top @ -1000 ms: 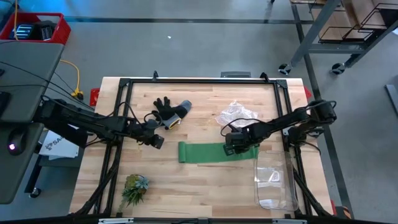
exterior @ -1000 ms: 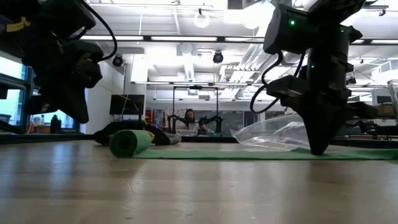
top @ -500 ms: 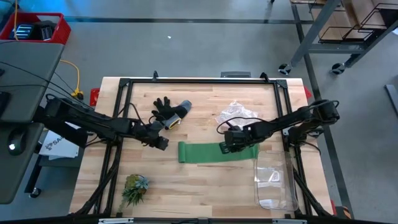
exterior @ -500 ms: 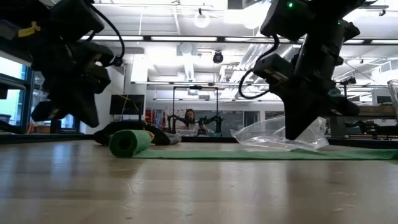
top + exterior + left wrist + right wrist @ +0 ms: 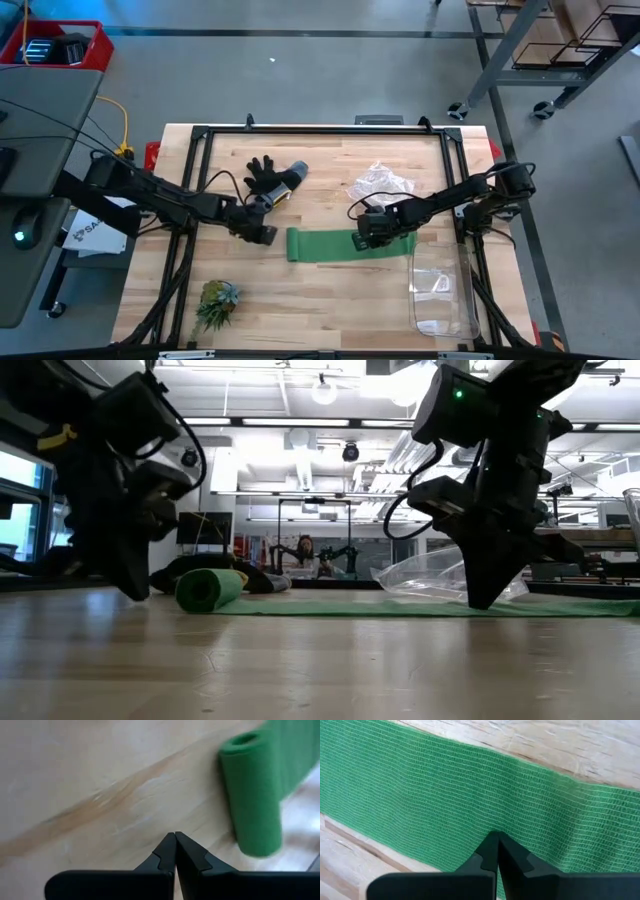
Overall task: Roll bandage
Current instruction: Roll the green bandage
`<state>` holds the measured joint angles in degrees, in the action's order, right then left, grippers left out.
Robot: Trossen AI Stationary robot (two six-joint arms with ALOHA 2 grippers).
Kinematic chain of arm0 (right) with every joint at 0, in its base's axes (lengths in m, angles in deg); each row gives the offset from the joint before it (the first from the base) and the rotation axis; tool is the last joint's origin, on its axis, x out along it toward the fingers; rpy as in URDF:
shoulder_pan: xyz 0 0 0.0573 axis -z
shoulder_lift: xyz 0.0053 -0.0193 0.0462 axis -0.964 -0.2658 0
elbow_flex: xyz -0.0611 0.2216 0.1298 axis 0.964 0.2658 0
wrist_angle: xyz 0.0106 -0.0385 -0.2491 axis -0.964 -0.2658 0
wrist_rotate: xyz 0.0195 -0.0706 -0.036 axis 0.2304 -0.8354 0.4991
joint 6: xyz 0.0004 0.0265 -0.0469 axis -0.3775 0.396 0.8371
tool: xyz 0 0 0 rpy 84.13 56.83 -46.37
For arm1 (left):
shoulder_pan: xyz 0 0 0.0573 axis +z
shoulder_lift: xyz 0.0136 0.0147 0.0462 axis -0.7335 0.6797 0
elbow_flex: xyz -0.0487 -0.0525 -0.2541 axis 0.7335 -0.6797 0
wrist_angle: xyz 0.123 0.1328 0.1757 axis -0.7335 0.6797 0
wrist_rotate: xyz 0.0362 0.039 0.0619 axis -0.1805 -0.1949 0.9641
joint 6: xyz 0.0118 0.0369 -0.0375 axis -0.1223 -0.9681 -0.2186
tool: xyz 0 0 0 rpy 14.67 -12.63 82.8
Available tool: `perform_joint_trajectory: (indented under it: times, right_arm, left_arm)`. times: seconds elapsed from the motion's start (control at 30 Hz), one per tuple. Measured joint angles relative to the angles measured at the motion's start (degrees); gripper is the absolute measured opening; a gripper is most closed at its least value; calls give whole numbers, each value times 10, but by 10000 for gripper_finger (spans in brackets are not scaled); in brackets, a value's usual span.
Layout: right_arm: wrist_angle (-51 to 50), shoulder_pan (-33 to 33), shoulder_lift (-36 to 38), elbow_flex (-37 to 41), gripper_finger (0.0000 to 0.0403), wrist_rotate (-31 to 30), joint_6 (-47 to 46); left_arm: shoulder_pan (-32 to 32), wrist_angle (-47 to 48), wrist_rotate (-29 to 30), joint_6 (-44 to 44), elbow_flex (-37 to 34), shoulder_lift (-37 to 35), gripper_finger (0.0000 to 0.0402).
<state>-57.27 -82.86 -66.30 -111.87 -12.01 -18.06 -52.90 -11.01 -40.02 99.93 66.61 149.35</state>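
From above: long mid-green fabric bandage [image 5: 350, 245] flat near table centre, long axis across the table, rolled end toward left gripper [image 5: 262, 233], just beside it, pressed together, empty. Right gripper [image 5: 370, 228] over the flat strip, together, empty.

At table height: rolled end [image 5: 207, 589] on its side, open like a tube, left gripper [image 5: 130, 585] just beside; right gripper [image 5: 480, 595] tip down at the strip.

Left wrist: roll [image 5: 252, 795] ahead, apart from joined fingertips [image 5: 170, 851]. Nearer for rolling, likely.

Right wrist: joined fingertips [image 5: 492, 851] above green weave [image 5: 420, 795].
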Motion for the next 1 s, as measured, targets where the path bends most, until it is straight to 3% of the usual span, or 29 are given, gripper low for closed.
perform_joint_trajectory:
  times: [0.2,0.57,0.8,0.9,1.0]
  right_arm:
    - [0,0,0,1,0,0,7]
    - [3,0,-1,2,0,1,9]
    - [7,0,-2,2,0,1,15]
    - [7,0,-2,2,0,1,16]
    - [8,0,-2,2,0,1,19]
  left_arm:
    - [0,-73,-14,73,9,57,0]
    - [-20,-25,-10,99,112,148,0]
    - [-23,-63,17,167,108,143,0]
    - [-22,-145,50,101,125,114,0]
    - [-11,-196,27,11,144,104,0]
